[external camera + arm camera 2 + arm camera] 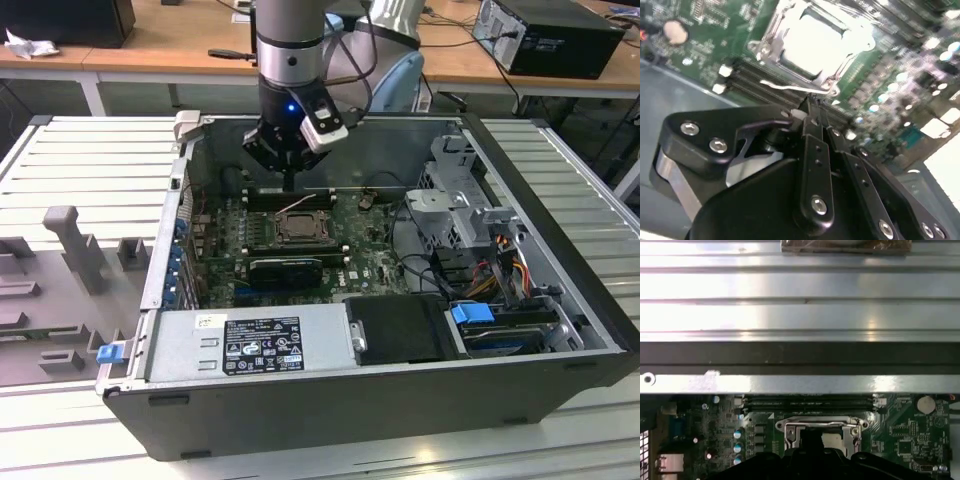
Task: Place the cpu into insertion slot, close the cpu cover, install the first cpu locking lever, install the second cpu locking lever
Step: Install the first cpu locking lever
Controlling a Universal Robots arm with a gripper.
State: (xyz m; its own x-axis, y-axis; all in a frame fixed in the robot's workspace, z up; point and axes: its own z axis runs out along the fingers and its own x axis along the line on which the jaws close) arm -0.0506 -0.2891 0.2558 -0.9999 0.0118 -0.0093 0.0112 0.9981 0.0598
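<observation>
The arm reaches down into an open computer case (pixel 560 300) that lies on its side on a ribbed metal table (pixel 90 150). Its gripper (pixel 289 182) hangs over the far edge of the motherboard (pixel 370 265), just behind the processor socket and above the dark memory slots (pixel 290 197). In the second wrist view the gripper (pixel 811 107) has its 2 black fingers (pixel 815 150) pressed together into 1 narrow tip, with nothing visible between them. That tip sits right at a thin silvery wire lever (pixel 795 89) running along the near side of the socket; whether it touches the lever cannot be told. The cpu (pixel 815 42) lies in the socket, its pale metal top glaring bright, and the cpu cover (pixel 767 50) lies flat around it, framing it with its square window. In the first wrist view the cpu cover (pixel 790 432) shows as a silvery frame beside the memory slots (pixel 810 401), and the cpu (pixel 832 440) is partly hidden by the gripper's dark body. In the exterior view the cpu cover (pixel 298 228) sits in the middle of the board, with a silver-grey power supply (pixel 250 345) along the near wall of the case.
</observation>
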